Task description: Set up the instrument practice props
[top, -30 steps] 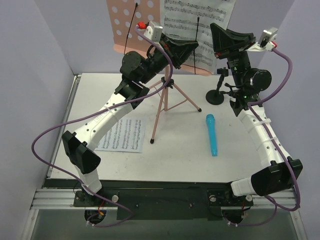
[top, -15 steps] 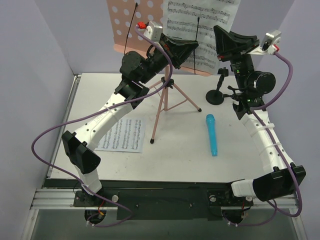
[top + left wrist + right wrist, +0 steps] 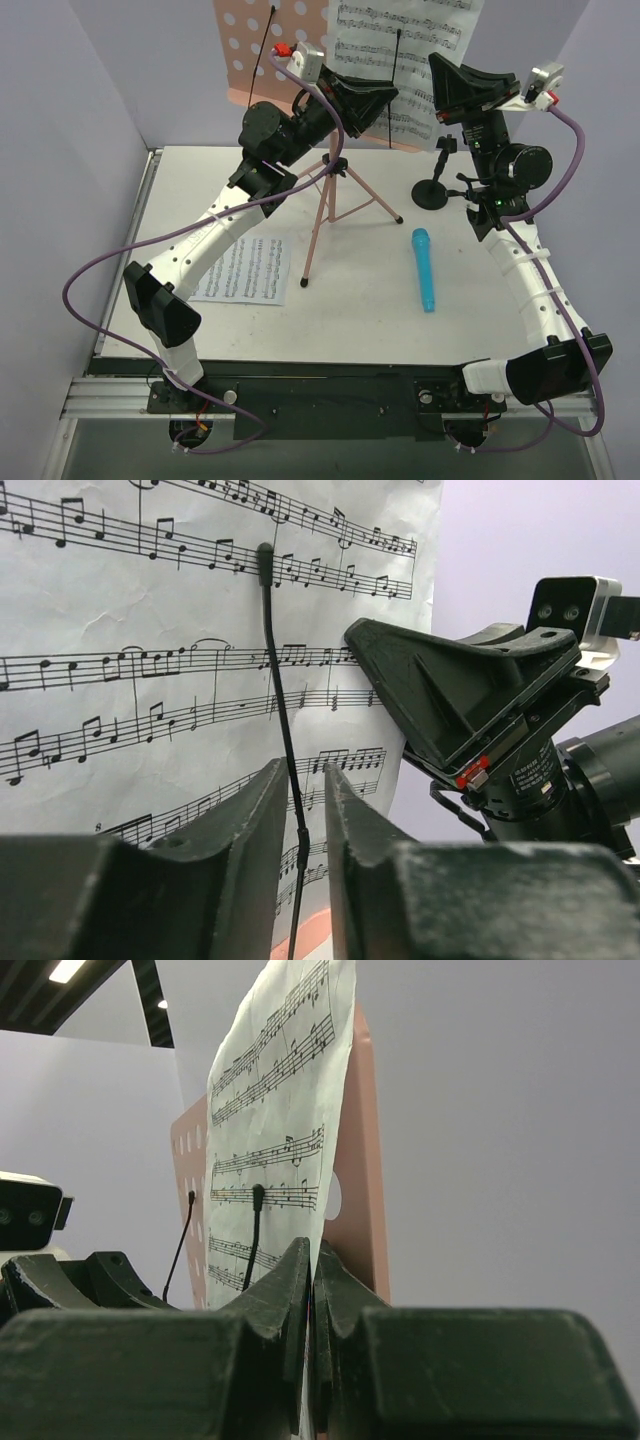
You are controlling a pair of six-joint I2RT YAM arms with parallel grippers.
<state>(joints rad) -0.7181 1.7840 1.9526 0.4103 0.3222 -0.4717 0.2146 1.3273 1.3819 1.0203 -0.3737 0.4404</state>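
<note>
We see the pink perforated music stand with thin tripod legs (image 3: 250, 45) standing upright by the far edge of the white desk (image 3: 360, 320), left of centre. One white sheet-music page (image 3: 365, 45) leans on its right half. A thin black wire arm (image 3: 280, 680) crosses the front of the page.

Our left gripper (image 3: 306, 770) is at the stand's ledge. Its jaws are slightly parted, and the wire runs down the gap unpinched. Our right gripper (image 3: 312, 1250) is closed, pinching the page's right edge.

The second white sheet-music page (image 3: 245, 272) lies flat toward the desk's left edge. The small bright blue microphone (image 3: 424, 270) lies right of centre. The short black round-based mic stand (image 3: 432, 192) sits near the far edge on the right side.
</note>
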